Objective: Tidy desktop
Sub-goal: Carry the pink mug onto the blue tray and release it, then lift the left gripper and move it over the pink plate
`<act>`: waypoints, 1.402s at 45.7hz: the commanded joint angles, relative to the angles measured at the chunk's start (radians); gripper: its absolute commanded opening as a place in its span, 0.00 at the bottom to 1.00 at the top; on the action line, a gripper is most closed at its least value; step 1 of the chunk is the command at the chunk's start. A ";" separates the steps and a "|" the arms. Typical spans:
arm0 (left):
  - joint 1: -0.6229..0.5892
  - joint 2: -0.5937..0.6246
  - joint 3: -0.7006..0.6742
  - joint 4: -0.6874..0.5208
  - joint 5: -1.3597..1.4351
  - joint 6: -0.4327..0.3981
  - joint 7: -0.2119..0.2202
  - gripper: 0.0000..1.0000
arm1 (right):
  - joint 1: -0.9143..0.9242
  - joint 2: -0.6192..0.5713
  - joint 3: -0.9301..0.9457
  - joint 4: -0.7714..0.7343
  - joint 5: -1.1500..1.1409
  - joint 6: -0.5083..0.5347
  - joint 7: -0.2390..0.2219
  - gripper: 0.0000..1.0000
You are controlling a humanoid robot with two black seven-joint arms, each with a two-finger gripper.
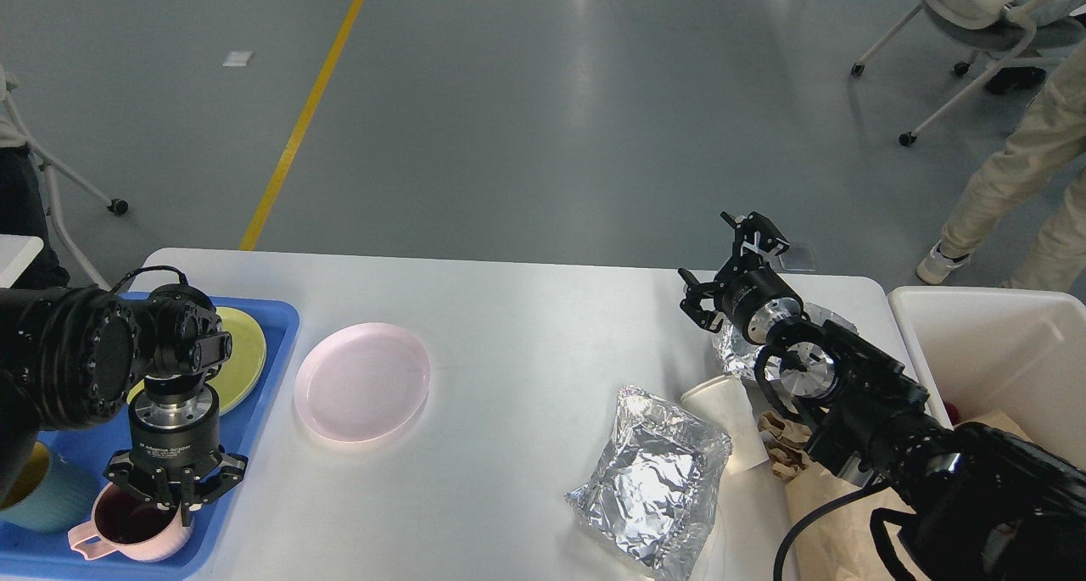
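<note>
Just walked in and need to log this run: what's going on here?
The robot is tidying the desktop. Its left gripper is down at the rim of a pink mug on the blue tray, beside a yellow plate. The right gripper hangs open above crumpled foil, a paper cup and a brown paper bag. A pink plate sits on the table, outside the tray.

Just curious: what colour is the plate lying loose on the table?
Pale pink plate, clearest in the head view.

A lab or open workspace: a smooth grey floor (543,114) with a yellow line (297,131) at eleven o'clock, a wheeled office chair (976,30) at one o'clock, a passer-by's legs (1018,191) beside it.
</note>
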 commanded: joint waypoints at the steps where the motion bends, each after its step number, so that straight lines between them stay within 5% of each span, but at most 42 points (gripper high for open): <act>1: -0.010 0.002 -0.003 0.001 0.000 0.000 -0.001 0.29 | 0.000 0.000 0.000 0.000 0.000 0.002 0.000 1.00; 13: -0.015 0.004 -0.008 -0.001 0.000 0.000 -0.001 0.81 | 0.000 0.001 0.000 0.000 0.000 0.000 0.000 1.00; 20: -0.021 0.005 -0.011 -0.004 0.000 0.000 -0.001 0.92 | 0.000 0.000 0.000 0.000 0.000 0.000 0.000 1.00; 40: -0.231 0.030 -0.002 -0.121 0.003 0.000 -0.001 0.96 | 0.000 0.000 0.000 0.000 0.000 0.000 0.000 1.00; 64: -0.745 0.028 -0.017 -0.263 0.003 0.000 -0.003 0.96 | 0.000 0.000 0.000 0.000 0.000 0.000 0.000 1.00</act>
